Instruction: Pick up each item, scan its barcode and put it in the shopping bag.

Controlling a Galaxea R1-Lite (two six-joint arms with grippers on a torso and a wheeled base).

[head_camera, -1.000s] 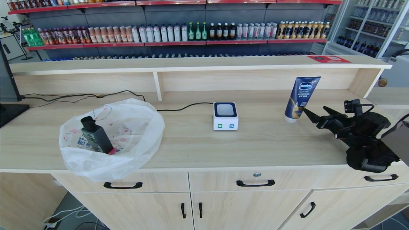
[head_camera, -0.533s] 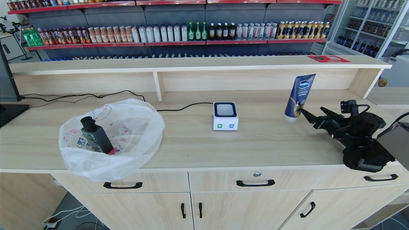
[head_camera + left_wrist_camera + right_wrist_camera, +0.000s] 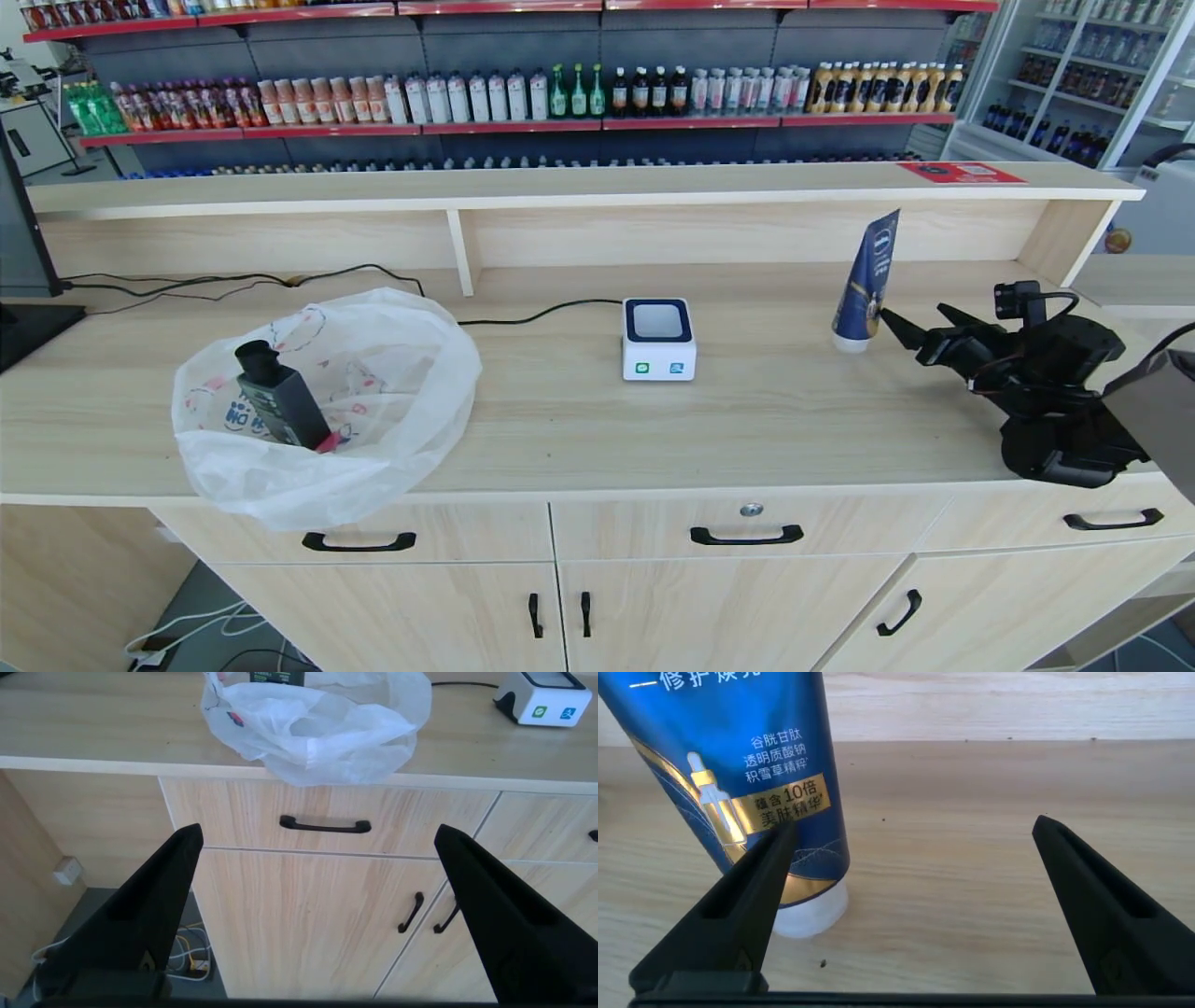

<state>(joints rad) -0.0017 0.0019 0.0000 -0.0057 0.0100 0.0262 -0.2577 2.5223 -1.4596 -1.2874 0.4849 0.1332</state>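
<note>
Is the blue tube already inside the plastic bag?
No, the blue tube stands on the counter by the right hand, apart from the bag.

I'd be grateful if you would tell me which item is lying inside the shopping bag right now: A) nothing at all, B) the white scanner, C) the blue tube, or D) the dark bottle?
D: the dark bottle lies inside the shopping bag, while the blue tube stands on the counter beside the open right end effector.
</note>
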